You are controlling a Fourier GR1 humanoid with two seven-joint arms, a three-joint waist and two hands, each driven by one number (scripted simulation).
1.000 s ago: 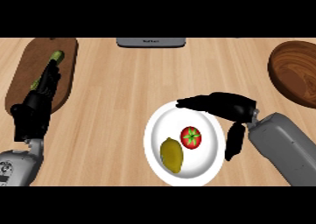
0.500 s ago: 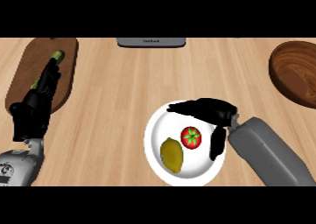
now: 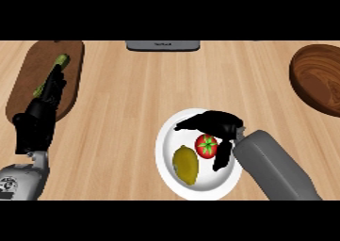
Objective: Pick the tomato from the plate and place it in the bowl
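On wooden counter [image 3: 131,103]: right hand [image 3: 217,123] curled over tomato [image 3: 206,145], unclamped; left hand [image 3: 36,127] straight-fingered.

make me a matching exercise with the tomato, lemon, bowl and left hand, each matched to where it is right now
Things:
1. tomato
2. lemon
3. bowl
4. left hand

Places:
A. at the counter's right edge, apart from the plate
B. on the plate, left of the red fruit
C. at the view's left, over the dark cutting board
D. on the plate, between the fingers and thumb of the right hand

Pairs: 1-D, 2-B, 3-A, 4-C
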